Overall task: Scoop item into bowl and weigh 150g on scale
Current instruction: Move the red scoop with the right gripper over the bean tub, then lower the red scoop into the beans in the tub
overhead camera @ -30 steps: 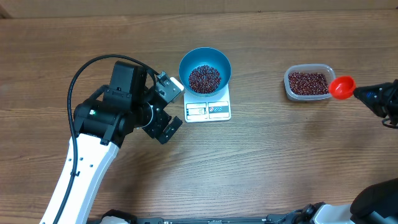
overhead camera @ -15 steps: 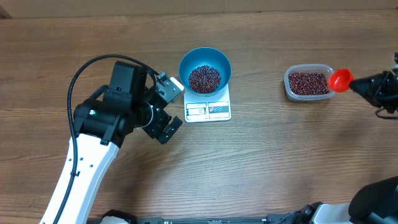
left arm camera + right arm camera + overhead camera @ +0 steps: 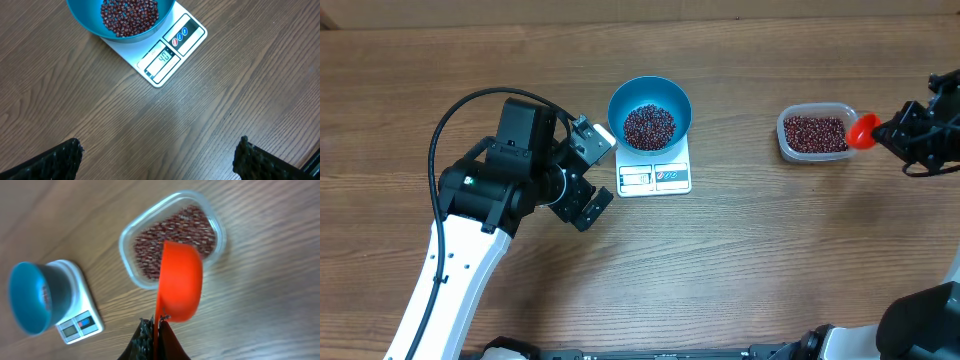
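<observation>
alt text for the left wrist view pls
A round blue plastic bowl of small dark red-brown beans sits on a flat white digital scale at the top of a brown wooden table. The left tool is open, fingertips in the bottom corners.

The bowl [image 3: 619, 102] sits on the scale [image 3: 655, 179] with beans [image 3: 649, 127] in it. Well to the right lies a tub [image 3: 783, 131] holding more beans, a scoop [image 3: 862, 131] at its right edge.
</observation>
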`<state>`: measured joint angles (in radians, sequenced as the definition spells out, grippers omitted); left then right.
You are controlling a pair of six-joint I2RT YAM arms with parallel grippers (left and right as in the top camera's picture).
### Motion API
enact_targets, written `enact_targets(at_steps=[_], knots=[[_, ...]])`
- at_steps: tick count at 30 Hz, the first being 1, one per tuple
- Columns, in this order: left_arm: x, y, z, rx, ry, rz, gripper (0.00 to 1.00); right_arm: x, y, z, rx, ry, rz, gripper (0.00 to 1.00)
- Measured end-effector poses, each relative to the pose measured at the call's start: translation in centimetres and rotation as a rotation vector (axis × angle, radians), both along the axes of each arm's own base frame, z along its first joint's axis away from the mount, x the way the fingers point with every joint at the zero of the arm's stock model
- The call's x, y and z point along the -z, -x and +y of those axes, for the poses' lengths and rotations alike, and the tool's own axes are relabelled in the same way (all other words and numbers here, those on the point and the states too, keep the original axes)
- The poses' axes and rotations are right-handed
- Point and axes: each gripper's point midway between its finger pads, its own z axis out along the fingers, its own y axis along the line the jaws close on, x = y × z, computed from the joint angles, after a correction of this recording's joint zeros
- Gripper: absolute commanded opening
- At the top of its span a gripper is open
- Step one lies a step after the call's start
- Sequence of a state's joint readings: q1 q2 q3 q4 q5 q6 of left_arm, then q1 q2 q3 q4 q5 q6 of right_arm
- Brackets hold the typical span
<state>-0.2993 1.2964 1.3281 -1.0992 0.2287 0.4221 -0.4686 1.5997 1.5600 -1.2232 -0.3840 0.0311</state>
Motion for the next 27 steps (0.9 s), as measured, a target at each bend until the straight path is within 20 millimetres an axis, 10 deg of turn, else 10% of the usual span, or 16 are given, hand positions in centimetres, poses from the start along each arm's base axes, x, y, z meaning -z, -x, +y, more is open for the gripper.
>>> enact_targets(at_steps=[13, 22, 27], knots=[[0.0, 0.0, 0.0, 0.0, 0.0, 0.0, 1.0, 0.8, 1.0, -1.8, 0.056, 0.102, 0.071, 0.04], [0.0, 0.0, 0.0, 0.0, 0.0, 0.0, 1.0, -0.7, -2.9, 1.7, -0.159, 0.134, -0.101, 0.04], [0.0, 0.0, 0.0, 0.0, 0.0, 0.0, 1.0, 1.7, -4.2, 2.7, -0.242, 0.144, -0.067, 0.04]])
